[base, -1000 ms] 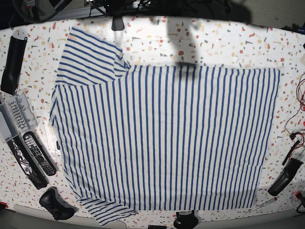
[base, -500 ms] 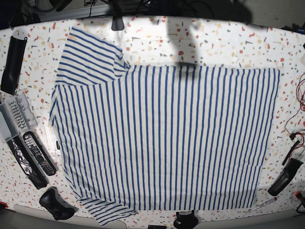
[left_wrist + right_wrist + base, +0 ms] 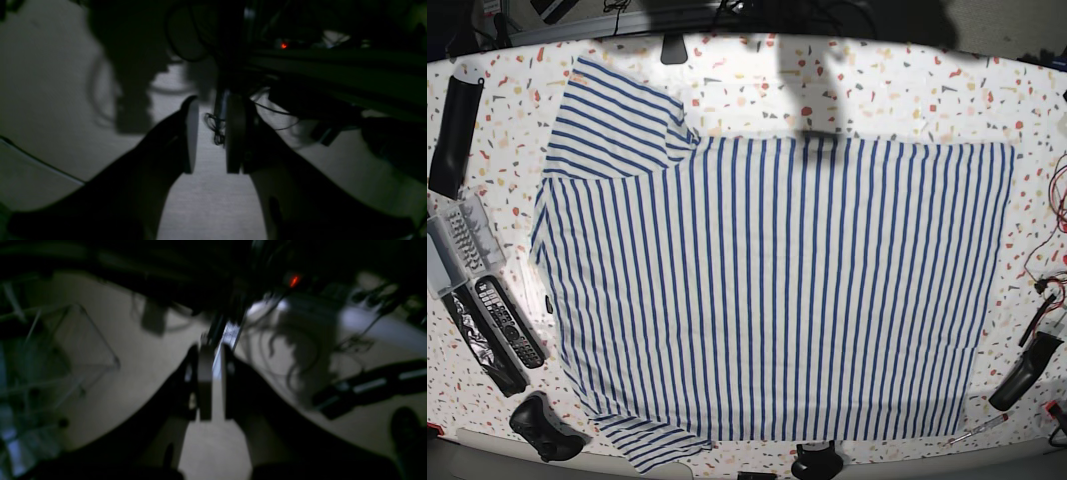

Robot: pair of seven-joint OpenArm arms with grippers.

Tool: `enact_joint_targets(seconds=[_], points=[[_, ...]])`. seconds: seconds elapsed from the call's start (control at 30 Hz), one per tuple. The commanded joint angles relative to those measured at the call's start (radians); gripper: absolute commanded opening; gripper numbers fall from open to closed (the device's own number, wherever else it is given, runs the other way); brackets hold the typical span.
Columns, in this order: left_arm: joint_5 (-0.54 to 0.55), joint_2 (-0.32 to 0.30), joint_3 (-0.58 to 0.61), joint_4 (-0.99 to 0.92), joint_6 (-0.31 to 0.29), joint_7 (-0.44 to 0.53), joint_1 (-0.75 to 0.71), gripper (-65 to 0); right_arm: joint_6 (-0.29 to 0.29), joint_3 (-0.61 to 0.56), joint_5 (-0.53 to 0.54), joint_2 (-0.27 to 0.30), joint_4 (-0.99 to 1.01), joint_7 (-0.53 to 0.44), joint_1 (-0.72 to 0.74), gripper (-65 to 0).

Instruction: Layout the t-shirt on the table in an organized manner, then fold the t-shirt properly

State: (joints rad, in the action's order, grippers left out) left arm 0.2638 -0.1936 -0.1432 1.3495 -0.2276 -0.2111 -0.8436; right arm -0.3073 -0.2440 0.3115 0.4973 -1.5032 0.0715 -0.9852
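The left black two-fingered claw (image 3: 211,133) is partly open, with a clear gap between its fingertips and nothing held. The right black two-fingered claw (image 3: 218,381) is narrowly open, a slim gap between its fingertips, likewise holding nothing. Both wrist views are dark and blurred; pale floor (image 3: 213,203) shows below and beyond the left claw's fingertips. Neither claw can be made out in the base view.

The white cloth t-shirt with blue stripes (image 3: 767,290) lies spread on the white speckled tabletop (image 3: 757,95), outside both wrist views and apart from both claws. One sleeve (image 3: 612,125) extends at an upper corner; striped cloth juts out at the lower corner on that same side.
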Motion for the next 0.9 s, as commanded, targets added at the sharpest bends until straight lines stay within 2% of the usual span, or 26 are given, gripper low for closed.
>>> enact_joint_targets(seconds=[0.0,0.17,0.27,0.43,0.6,0.8,0.87], points=[[0.003,-0.014,0.000,0.043,-0.007,-0.006,-0.035,-52.0,-0.007,0.021,0.008,0.019,-0.066,0.002,-0.045,-60.3],[-0.001,-0.076,0.000,0.204,-0.007,-0.058,-0.090,-52.0,-0.008,0.153,0.068,0.064,-0.329,0.143,-0.169,-60.3],[-0.027,-0.113,-0.002,0.280,-0.007,-0.067,-0.102,-52.0,-0.019,0.237,0.066,0.083,-0.438,0.166,-0.206,-60.3],[-0.156,-0.183,-0.002,0.419,0.002,-0.140,-0.101,-52.0,-0.055,0.373,0.068,0.084,-0.568,0.245,-0.212,-60.3],[-0.240,-0.269,-0.002,0.581,0.102,-0.138,-0.098,-52.0,-0.060,0.464,0.067,0.084,-0.641,0.254,-0.203,-60.3],[-0.450,-0.341,-0.002,0.713,0.109,-0.129,-0.041,-51.9,-0.059,0.512,0.059,0.084,-0.650,0.305,-0.129,-60.3],[-0.496,-0.351,-0.002,0.711,0.107,-0.132,-0.002,-48.6,-0.056,0.511,0.060,0.084,-0.650,0.356,-0.095,-60.3]])
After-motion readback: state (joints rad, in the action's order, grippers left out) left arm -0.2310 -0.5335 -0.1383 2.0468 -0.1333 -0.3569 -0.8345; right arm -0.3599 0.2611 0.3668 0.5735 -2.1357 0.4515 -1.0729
